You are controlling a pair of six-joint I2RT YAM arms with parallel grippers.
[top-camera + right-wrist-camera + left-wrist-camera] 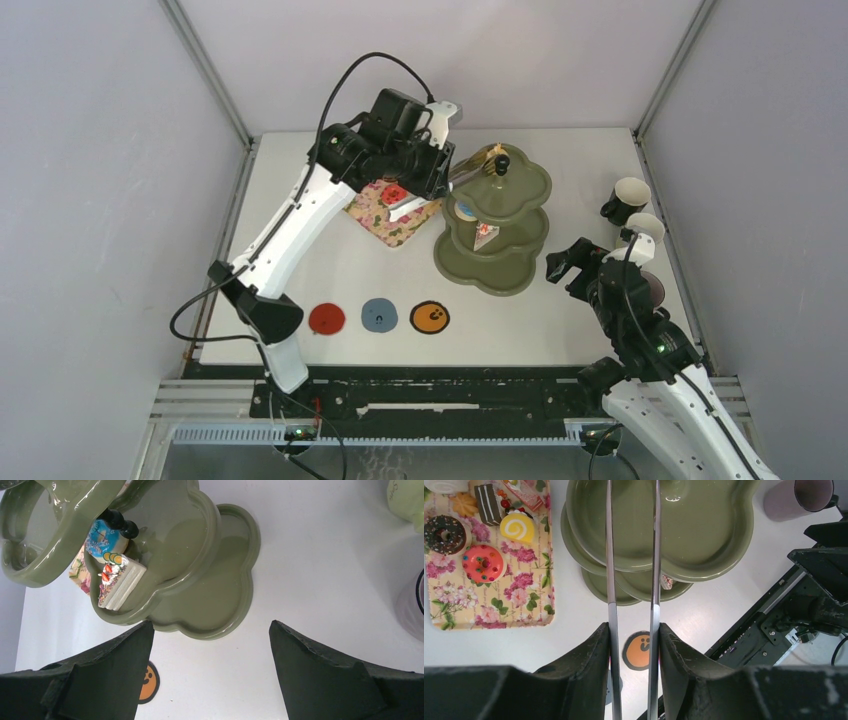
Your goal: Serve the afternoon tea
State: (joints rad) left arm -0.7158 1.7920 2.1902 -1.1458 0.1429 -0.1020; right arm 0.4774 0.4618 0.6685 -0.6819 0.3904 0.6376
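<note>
The olive three-tier stand (497, 270) (704, 540) (220, 595) stands mid-table. A blue donut (102, 540) and a white cake slice (120, 582) lie on its middle tier. My left gripper (438, 178) (634, 627) is shut on metal tongs (610, 580), whose arms reach over the top tier. A small golden piece (481, 156) shows at their tips; whether it is gripped I cannot tell. More treats remain on the floral tray (489, 605): a chocolate donut (444, 534), a red donut (484, 562), a yellow roll (517, 527). My right gripper (565, 262) (211, 625) hangs open beside the bottom tier.
Mugs (630, 198) (645, 228) stand at the right edge, close to the right arm; a purple-lined one (804, 497) shows in the left wrist view. Red (326, 319), blue (379, 315) and orange (430, 317) coasters lie in a row near the front.
</note>
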